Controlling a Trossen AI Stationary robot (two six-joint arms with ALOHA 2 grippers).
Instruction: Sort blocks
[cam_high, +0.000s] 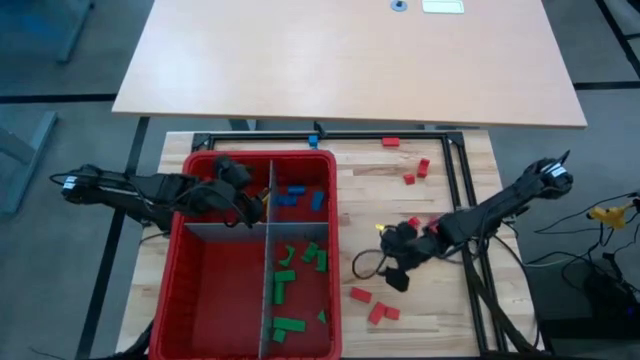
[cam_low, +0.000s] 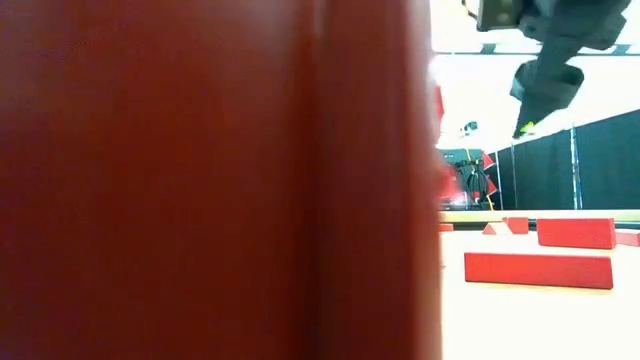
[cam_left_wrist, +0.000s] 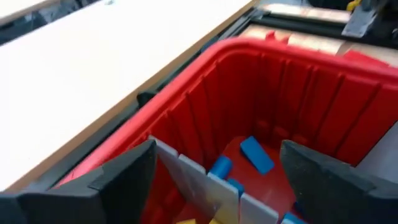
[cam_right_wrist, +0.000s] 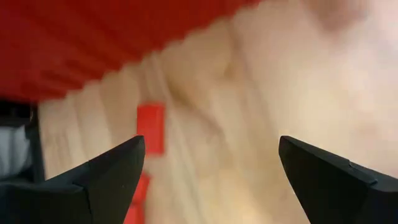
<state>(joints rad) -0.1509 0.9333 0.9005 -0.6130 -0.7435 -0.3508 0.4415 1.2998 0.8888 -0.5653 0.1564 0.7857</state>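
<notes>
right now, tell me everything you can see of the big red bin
The red bin looks like moulded plastic with ribbed inner walls and a thick rim. It sits upright on the wooden table, on its left part. Flat grey dividers split it into four compartments: blue blocks lie in the far right one, green blocks in the near right one, and the near left one looks empty. The left end effector, open, hovers over the far left compartment, where a yellow block shows.

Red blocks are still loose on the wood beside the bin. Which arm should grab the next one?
Right. The right gripper hangs open over the red blocks; the left gripper is over the red bin.
</notes>
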